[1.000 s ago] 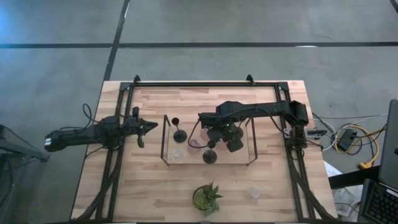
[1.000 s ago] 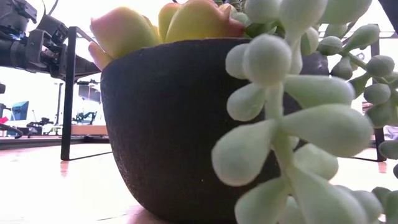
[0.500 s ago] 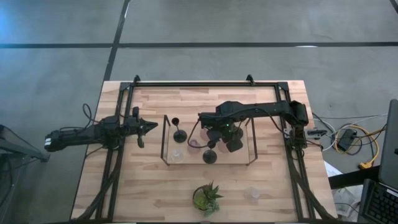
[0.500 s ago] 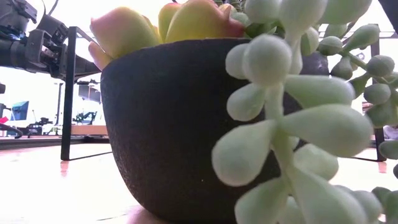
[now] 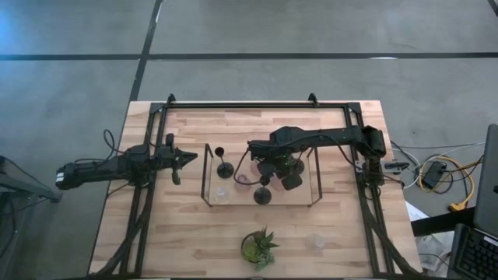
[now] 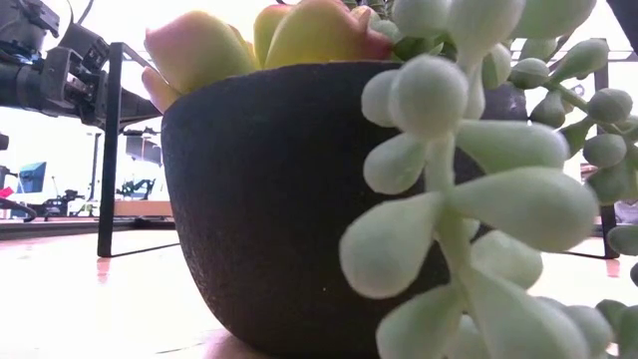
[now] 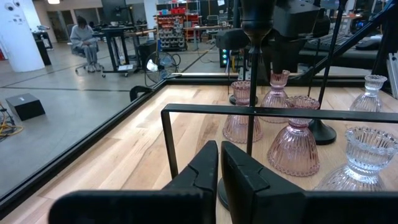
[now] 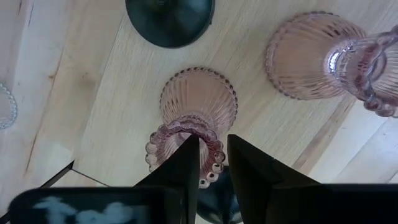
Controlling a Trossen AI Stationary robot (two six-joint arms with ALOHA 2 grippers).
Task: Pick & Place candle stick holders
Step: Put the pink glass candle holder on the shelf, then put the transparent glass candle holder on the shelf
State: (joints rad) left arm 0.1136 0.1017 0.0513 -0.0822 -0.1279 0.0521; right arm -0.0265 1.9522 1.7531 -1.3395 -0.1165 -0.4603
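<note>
Pink ribbed glass sits upright on the tray floor directly under your right hand: that is the candle stick holder just set down. A second ago the fingers were clamped; now they stand slightly parted over its beaded rim, so the piece looks released rather than gripped. From above, the right arm has hardly moved over the tray.

Reading: placement appears done for this one; next you would lift clear without clipping the rim.

Neighbours: a second pink holder just beside, a black base near.

Still outside the tray: one clear holder on the tabletop, near the potted plant.

Left hand waits clenched and empty at the tray's left rail.
</note>
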